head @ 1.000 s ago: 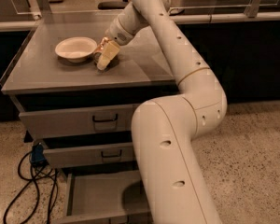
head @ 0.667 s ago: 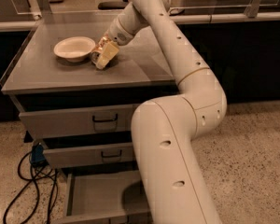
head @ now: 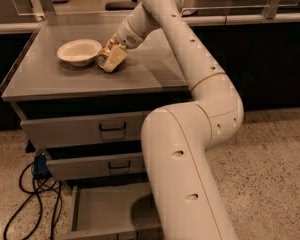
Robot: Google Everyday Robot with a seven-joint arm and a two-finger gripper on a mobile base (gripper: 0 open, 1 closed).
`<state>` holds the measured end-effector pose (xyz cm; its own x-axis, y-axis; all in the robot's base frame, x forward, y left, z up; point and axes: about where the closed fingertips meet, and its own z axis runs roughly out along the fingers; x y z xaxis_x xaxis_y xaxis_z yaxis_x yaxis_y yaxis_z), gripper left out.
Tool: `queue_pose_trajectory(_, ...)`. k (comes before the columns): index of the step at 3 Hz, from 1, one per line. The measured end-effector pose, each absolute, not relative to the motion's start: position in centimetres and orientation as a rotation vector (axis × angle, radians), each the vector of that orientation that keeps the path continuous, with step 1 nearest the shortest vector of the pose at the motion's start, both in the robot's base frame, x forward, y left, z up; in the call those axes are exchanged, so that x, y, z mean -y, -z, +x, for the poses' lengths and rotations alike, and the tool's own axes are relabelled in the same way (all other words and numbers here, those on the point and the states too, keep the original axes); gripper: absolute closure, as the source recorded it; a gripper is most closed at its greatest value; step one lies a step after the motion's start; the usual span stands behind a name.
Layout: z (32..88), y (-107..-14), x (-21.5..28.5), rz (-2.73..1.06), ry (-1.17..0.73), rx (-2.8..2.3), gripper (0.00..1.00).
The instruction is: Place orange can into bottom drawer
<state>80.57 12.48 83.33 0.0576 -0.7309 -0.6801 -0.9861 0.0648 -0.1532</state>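
The orange can (head: 105, 54) is on the grey cabinet top, right beside the white bowl (head: 79, 51), shiny with whitish patches. My gripper (head: 114, 57) is down at the can, touching its right side and partly covering it. The bottom drawer (head: 107, 209) is pulled out at floor level, its flat grey floor bare where visible. My white arm crosses in front of its right part.
The two upper grey drawers (head: 90, 129) (head: 97, 166) with dark handles stick out slightly. Black cables and a blue plug (head: 40, 166) lie on the floor at the left. A dark counter with a rail runs behind the cabinet.
The gripper stays at the can beside the bowl; its jaws have closed partway on the can.
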Motion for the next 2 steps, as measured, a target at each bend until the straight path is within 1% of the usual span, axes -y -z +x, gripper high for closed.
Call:
queue_pose_trajectory(1,80.7,-83.4,-12.7,-1.727,-0.512,-1.734,0.88)
queue_pose_trajectory(2,80.3,-84.7,-12.2,-1.74,-0.468,-1.763,1.0)
